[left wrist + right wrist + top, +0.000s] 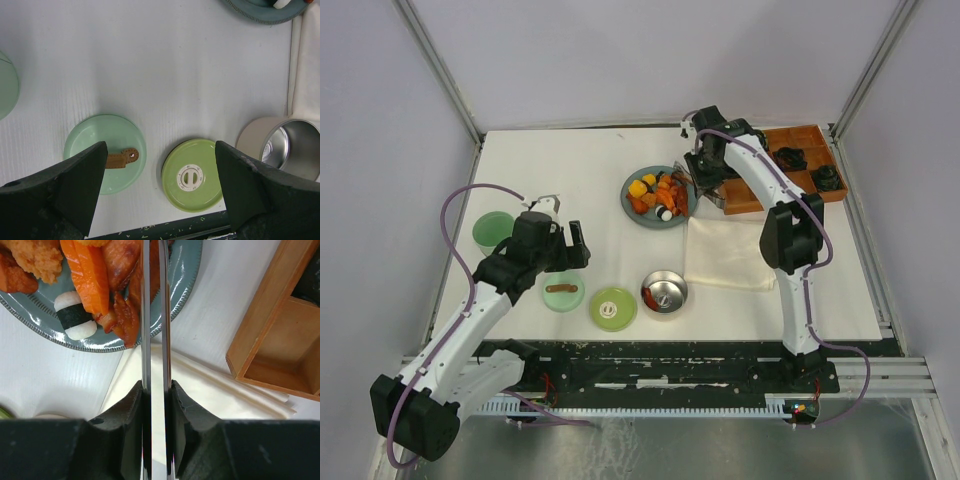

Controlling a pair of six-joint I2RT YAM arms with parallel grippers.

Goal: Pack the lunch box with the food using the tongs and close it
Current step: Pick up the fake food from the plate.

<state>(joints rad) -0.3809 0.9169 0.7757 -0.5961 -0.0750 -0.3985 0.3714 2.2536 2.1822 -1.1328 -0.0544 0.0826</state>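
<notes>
My right gripper (pixel 702 180) (pixel 156 385) is shut on the silver tongs (pixel 145 315), whose two arms are squeezed almost parallel. They reach over the food (pixel 658 192) on the grey-blue plate (pixel 626 190), and their tips run past the top of the right wrist view. Orange and red-brown pieces (pixel 92 275) and a black-and-white roll (pixel 75 315) lie there. My left gripper (pixel 568 240) (pixel 160 145) hangs open above the brown-handled flat lid (pixel 107 150) and the lime-green lid (pixel 192 175). The steel bowl (pixel 667 291) stands right of them and the mint-green canister (pixel 493 233) to the left.
A folded cream cloth (pixel 725 255) lies right of the bowl, under the right arm. The compartmented wooden tray (pixel 800 170) with dark objects sits at the back right, close to the plate. Metal frame posts rise at the table's corners.
</notes>
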